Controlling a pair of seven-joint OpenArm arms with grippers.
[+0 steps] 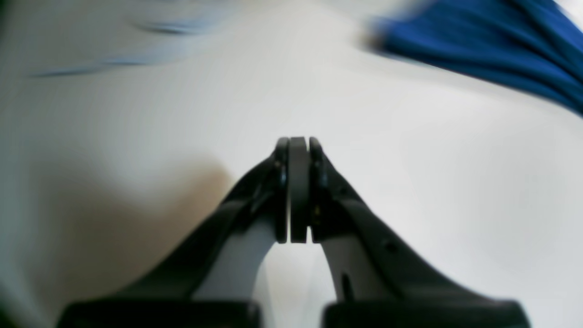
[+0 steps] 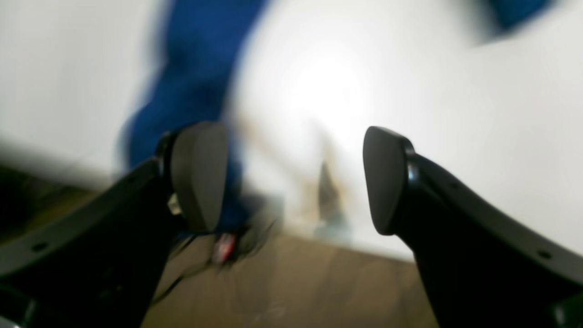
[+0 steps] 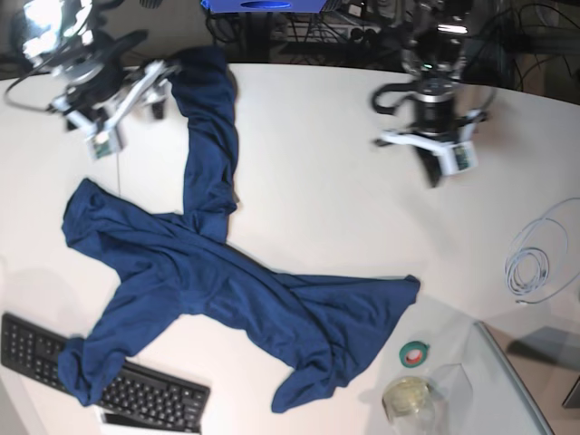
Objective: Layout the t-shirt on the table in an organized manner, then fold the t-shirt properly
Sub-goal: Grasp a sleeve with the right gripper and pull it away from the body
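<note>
T-shirt (image 3: 227, 299) lies crumpled and spread over the middle and 7 o'clock part of the white worktop (image 3: 317, 190), one long strip of cloth running up to 11 o'clock. Its lower end overlaps a black keyboard (image 3: 136, 394) at 7 o'clock.

Right gripper (image 2: 291, 177) sits at 10 o'clock by the top of that strip, jaws wide apart, nothing between them; view blurred.

Left gripper (image 1: 298, 150) at 1 o'clock, raised over bare worktop, tilted well off straight down, pads pressed together and empty; well apart from the cloth.
</note>
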